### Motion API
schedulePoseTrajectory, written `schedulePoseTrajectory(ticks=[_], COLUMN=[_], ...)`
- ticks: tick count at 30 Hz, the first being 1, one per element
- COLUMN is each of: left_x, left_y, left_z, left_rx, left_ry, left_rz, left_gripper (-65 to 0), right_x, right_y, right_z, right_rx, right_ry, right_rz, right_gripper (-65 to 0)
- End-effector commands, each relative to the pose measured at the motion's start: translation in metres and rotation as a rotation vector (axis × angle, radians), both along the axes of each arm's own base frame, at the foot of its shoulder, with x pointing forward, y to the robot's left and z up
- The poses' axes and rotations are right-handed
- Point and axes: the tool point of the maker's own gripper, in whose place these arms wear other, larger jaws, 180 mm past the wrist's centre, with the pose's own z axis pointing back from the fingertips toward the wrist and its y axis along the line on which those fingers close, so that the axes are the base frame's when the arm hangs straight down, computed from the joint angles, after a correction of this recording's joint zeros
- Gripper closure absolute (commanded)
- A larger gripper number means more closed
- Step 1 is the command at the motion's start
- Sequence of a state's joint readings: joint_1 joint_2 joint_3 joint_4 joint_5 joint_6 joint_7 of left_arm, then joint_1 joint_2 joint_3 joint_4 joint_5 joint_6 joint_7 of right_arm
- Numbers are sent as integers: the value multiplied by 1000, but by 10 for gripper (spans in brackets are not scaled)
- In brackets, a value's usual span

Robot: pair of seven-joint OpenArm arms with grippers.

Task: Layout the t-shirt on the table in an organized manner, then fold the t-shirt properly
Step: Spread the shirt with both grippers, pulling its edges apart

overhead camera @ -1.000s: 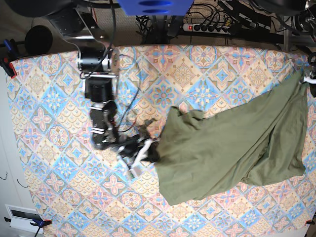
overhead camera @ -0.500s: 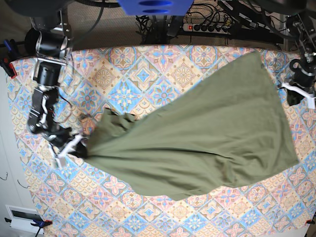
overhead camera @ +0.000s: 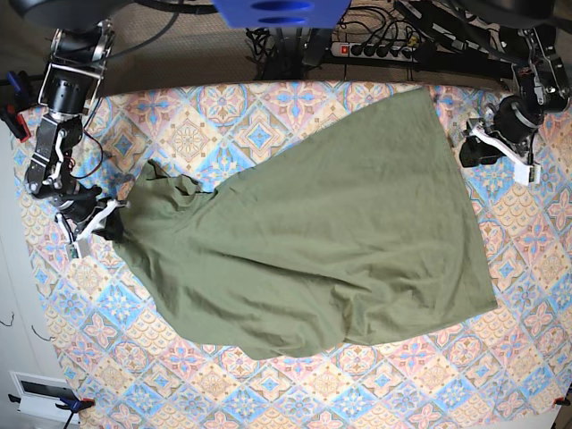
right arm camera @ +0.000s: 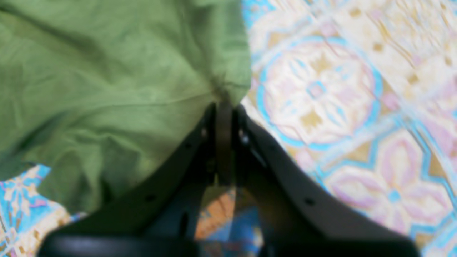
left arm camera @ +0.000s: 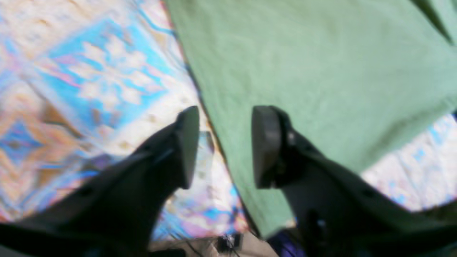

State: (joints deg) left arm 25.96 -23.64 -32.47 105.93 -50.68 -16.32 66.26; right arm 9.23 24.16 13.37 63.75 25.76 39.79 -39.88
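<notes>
The olive-green t-shirt (overhead camera: 340, 232) lies spread across the table (overhead camera: 268, 116), wrinkled, from the base view's left side to its right. My right gripper (overhead camera: 103, 223) is on that view's left. It is shut on a bunched edge of the t-shirt (right arm camera: 107, 89), as the right wrist view shows at its closed tips (right arm camera: 224, 117). My left gripper (overhead camera: 474, 147) is at the shirt's far right edge. Its fingers are open (left arm camera: 223, 146), empty, and straddle the edge of the t-shirt (left arm camera: 321, 71) well above the table (left arm camera: 89, 71).
A power strip with cables (overhead camera: 375, 49) lies beyond the table's far edge. A blue part (overhead camera: 281, 11) hangs at top centre. A clamp (overhead camera: 13, 116) grips the table's left edge. A white box (overhead camera: 40, 389) sits off the near left corner.
My right gripper has dragged the t-shirt toward the base view's left, and the shirt has spread out. My left gripper has let go of the shirt and now sits open at its far right edge.
</notes>
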Motion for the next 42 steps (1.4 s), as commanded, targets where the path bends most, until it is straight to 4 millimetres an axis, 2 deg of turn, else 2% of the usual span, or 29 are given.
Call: schedulePoseTrajectory(ticks=[1, 4, 8, 12, 19, 23, 26, 30, 32, 33, 36, 39, 42], left_x=[-3, -21, -40, -51, -42, -47, -43, -44, -42, -37, -1, 44, 82], left_y=[1, -9, -10, -15, -73, -91, -100, -103, -97, -91, -65, -40, -23], left_z=[5, -8, -25, -47, -65, -78, -82, -83, -82, -79, -58, -25, 9], left_rx=[-2, -43, -68, -131, -215, -189, -164, -154, -144, -131, -78, -33, 0], left_ry=[-7, 52, 117, 166, 192, 230, 239, 247, 240, 226, 123, -2, -99], left_rz=[-5, -1, 20, 79, -20, -54, -92, -105, -99, -95, -68, -39, -24], left_gripper=[-290, -291, -291, -291, -286, -219, -138, 0, 0, 0, 0, 0, 0], right_x=[14, 14, 15, 14, 12, 12, 11, 11, 11, 10, 10, 12, 14], right_y=[-11, -17, -22, -23, -34, -35, -36, -36, -36, -36, -47, -53, -54], right_z=[23, 27, 30, 28, 34, 34, 34, 34, 34, 33, 40, 46, 48], right_rx=[-5, -21, -35, -35, -61, -62, -64, -64, -64, -64, -58, -55, -55], right_ry=[-72, -74, -76, -70, -72, -74, -73, -73, -71, -70, -90, -108, -115], right_rz=[-13, -13, -13, -14, -19, -22, -22, -22, -22, -23, -58, -80, -82], right_gripper=[-6, -6, -6, -6, -6, -6, -6, -6, -5, -5, -5, -5, -5])
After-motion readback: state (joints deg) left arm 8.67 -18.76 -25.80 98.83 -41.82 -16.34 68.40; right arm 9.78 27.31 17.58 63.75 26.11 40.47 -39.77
